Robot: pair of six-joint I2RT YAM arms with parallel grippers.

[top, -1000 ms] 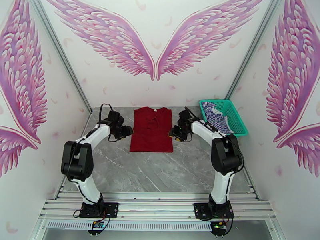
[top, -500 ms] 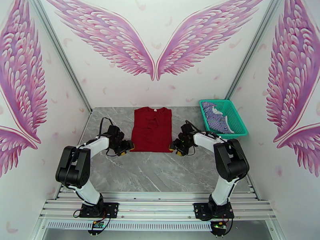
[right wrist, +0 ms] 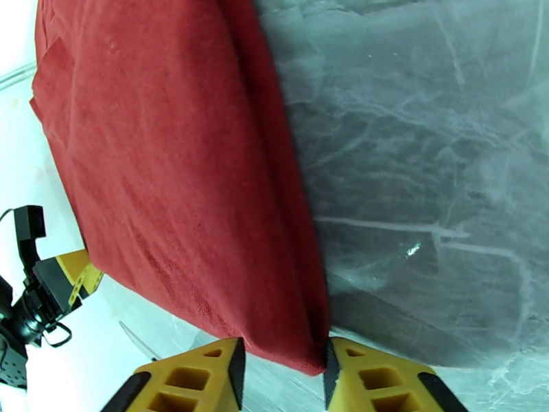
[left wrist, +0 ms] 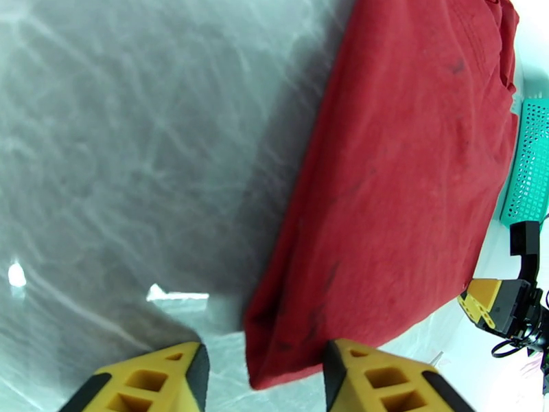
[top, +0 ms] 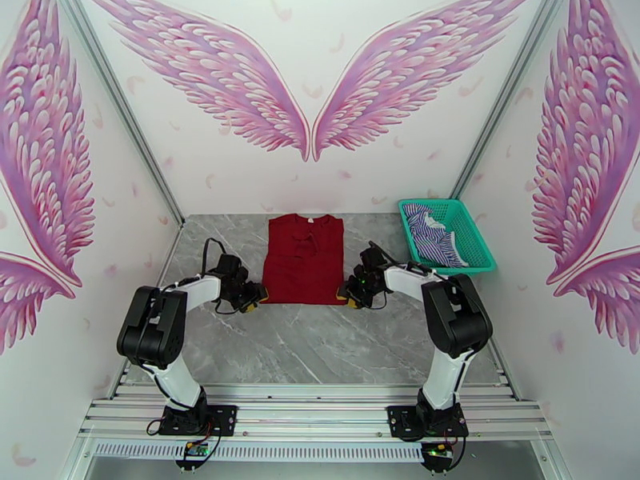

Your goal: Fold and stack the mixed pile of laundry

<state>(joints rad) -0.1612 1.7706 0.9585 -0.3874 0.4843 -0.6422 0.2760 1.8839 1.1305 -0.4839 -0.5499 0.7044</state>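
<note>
In the top view, bare grey table (top: 320, 346) runs from the left wall rail to the left gripper (top: 250, 296), which sits low at the near-left corner of the dark red T-shirt (top: 304, 262). Through the left wrist camera we see this gripper (left wrist: 262, 358) with its jaws apart, straddling that corner. The hem lies against the right-hand finger, and a strip of table shows between the cloth and the other finger. The shirt lies flat as a neat rectangle at mid-table, its side edges straight and its collar toward the back wall, with open marble in front of it down to the arm bases. The right gripper (top: 350, 294) sits at the near-right corner. From its wrist view the gripper (right wrist: 283, 355) has its jaws narrowed around the corner, cloth touching both inner faces, but we cannot tell if it is truly pinched. Farther right, the striped shirt (top: 428, 234) lies bunched in the teal basket (top: 478, 238) against the right wall, well apart from the red one.
</note>
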